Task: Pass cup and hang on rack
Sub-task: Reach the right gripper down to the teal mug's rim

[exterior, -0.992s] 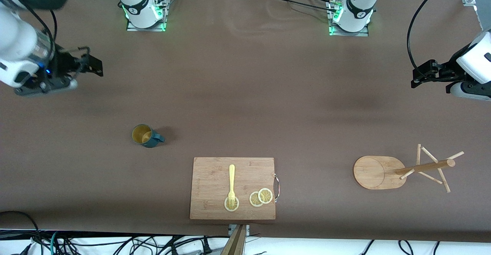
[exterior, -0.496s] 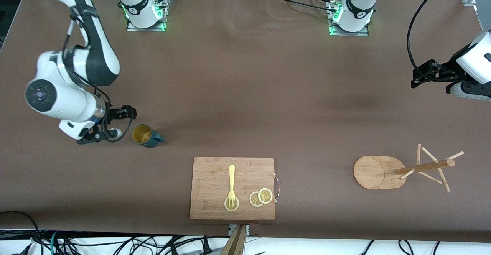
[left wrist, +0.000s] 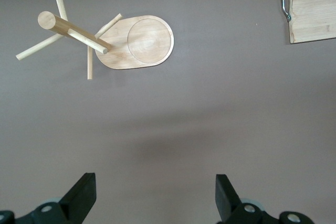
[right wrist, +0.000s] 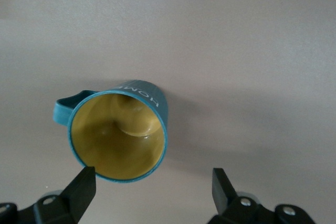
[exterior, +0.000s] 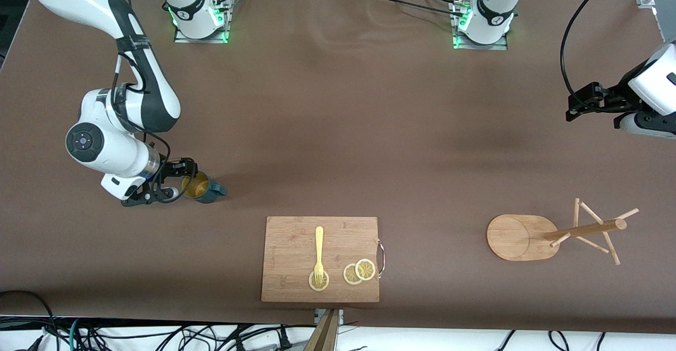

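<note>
**Right claw at the cup, left claw idle over bare desk**

Right claw (exterior: 177, 182) sits at the middle left of the front view, low over the desk (exterior: 338, 129) and right beside the cup (exterior: 199, 187), on the side away from its handle. In the right wrist view its claw (right wrist: 152, 195) is spread wide, one black finger (right wrist: 79, 190) overlapping the cup's (right wrist: 118, 132) rim in the picture and the other well clear of it (whether that finger actually touches the rim cannot be told). The cup stands upright on the desk, mustard inside showing, handle pointing toward the left arm's end.

Lower centre of the frame holds a bamboo cutting board (exterior: 296, 240) with a yellow fork (exterior: 319, 253) lying on it, tines on one lemon slice (exterior: 319, 282), and two more overlapping lemon slices (exterior: 360, 272) near the board's metal handle.

Lower right stands the rack (exterior: 520, 237), its oval base flat on the desk, post and pegs bare.

At the right edge, upper middle, the left claw (exterior: 578, 105) waits in the air; the left wrist view shows this claw (left wrist: 152, 198) wide apart, holding nothing, with the rack (left wrist: 139, 43) and a corner of the board (left wrist: 315, 14) below.
</note>
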